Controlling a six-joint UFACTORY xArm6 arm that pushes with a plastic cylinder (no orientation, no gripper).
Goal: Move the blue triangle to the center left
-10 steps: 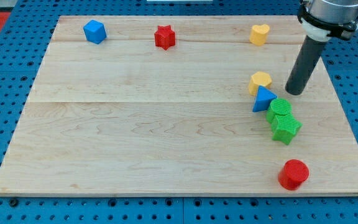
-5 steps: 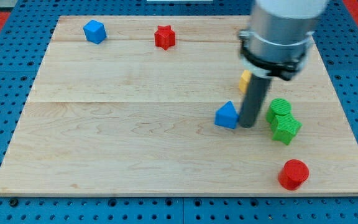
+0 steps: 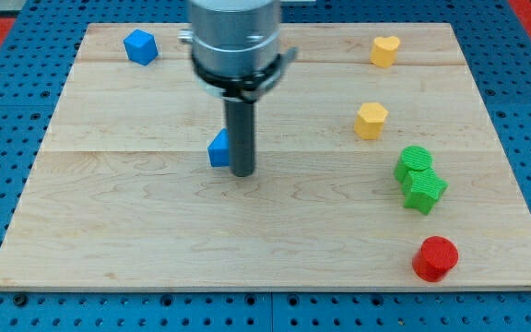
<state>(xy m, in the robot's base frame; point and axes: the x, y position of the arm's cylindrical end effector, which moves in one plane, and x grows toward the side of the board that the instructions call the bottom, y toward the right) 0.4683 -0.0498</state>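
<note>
Tool: plain rod, no jaws to open | my tip (image 3: 242, 172): touching blue triangle (image 3: 218, 149), on its right | support: bench (image 3: 155, 221)

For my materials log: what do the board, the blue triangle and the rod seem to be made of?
Board: pale wood, probably joined planks, going by the grain and lengthwise seams; matte. Blue triangle: likely plastic, going by its uniform saturated colour; the green blocks show ribbing, perhaps printed. Rod, my tip just at the triangle's right: dark, smooth, dull; metal or plastic, can't tell.

High frontal view over board (image 3: 275, 240)
</note>
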